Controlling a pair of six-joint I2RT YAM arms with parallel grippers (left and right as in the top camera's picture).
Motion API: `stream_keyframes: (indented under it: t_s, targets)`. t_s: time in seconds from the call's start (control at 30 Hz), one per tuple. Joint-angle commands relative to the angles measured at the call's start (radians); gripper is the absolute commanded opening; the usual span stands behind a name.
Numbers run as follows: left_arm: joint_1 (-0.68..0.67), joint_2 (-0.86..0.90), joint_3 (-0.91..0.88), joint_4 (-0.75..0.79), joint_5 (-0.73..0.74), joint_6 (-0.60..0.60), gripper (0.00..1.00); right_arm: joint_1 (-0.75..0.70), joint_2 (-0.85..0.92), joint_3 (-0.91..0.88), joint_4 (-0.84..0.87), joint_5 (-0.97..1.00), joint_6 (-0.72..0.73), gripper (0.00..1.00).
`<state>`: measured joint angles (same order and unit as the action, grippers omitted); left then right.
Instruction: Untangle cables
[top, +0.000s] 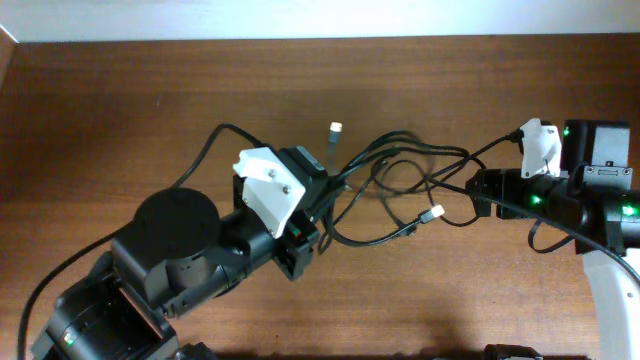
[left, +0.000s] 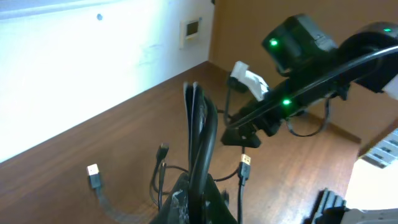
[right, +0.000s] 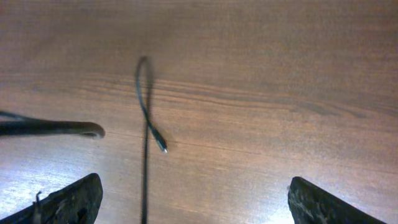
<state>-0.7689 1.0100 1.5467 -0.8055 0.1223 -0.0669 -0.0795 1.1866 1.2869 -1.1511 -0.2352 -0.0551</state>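
Note:
The thin black cables (top: 400, 165) lie in tangled loops on the wooden table between the two arms. One white-tipped plug (top: 335, 128) points to the far side and another (top: 436, 211) lies nearer. My left gripper (top: 322, 200) is shut on a bundle of these cables (left: 200, 118), which hangs slack from its fingers (left: 199, 196). My right gripper (top: 480, 193) is wide open and empty at the right edge of the tangle. In the right wrist view its fingers (right: 194, 205) hang above one thin cord (right: 145, 118) with a small plug tip (right: 163, 148).
The right arm (left: 292, 93) with green lights reaches in close to the left gripper. Loose plugs (left: 93, 175) (left: 244, 164) lie on the table (top: 120, 110). A thicker black arm cable (top: 200, 160) curves behind the left arm. A white wall borders the far edge.

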Motion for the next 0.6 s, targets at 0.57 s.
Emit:
stream_keyframes:
  t_s: [0.57]
  targets:
    - [0.000, 0.100, 0.018, -0.111, -0.280, 0.003, 0.00, -0.006, -0.291, 0.013, -0.098, -0.278, -0.091, 1.00]
